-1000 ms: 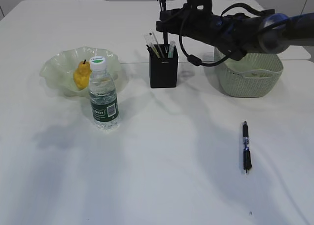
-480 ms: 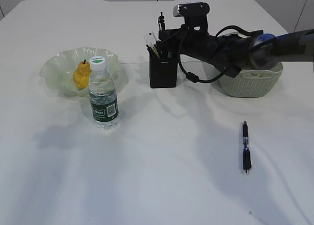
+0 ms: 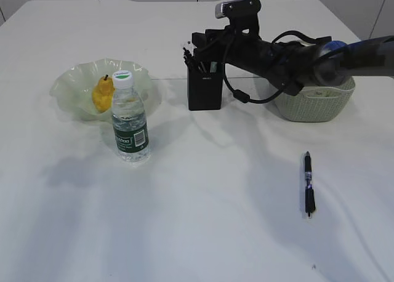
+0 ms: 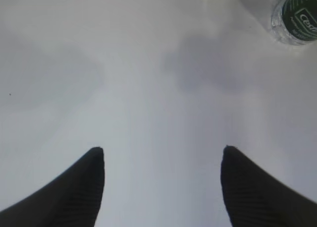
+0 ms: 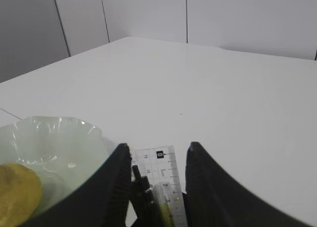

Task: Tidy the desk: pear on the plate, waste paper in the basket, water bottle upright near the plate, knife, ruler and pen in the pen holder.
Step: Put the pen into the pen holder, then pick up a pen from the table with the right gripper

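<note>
Matte black and square, the pen holder [image 3: 205, 89] stands at the back of the white table [image 3: 203, 220], and your right gripper [image 3: 196, 47] sits directly over its mouth. In the right wrist view its two dark fingers [image 5: 113, 187] stand apart on either side of the clear ruler [image 5: 161, 173], which rises upright out of the holder with other dark items beside it; you cannot tell from these views whether the fingers press on the ruler or merely flank it. Your left gripper [image 4: 162, 185] hangs spread wide above bare tabletop, grasping nothing, with the foot of the water bottle [image 4: 296, 18] at the upper right corner of its view. In the exterior view that bottle [image 3: 130, 117] stands upright just in front of the plate [image 3: 69, 85], its pale cap on. The pear [image 3: 102, 93] lies inside the plate, stem up. The sage-green basket [image 3: 314, 103] sits to the right of the pen holder, partly hidden behind your right arm [image 3: 289, 51]; its contents are too small to make out. A pen [image 3: 308, 183] lies flat on the table near the right front, well apart from the holder.
</note>
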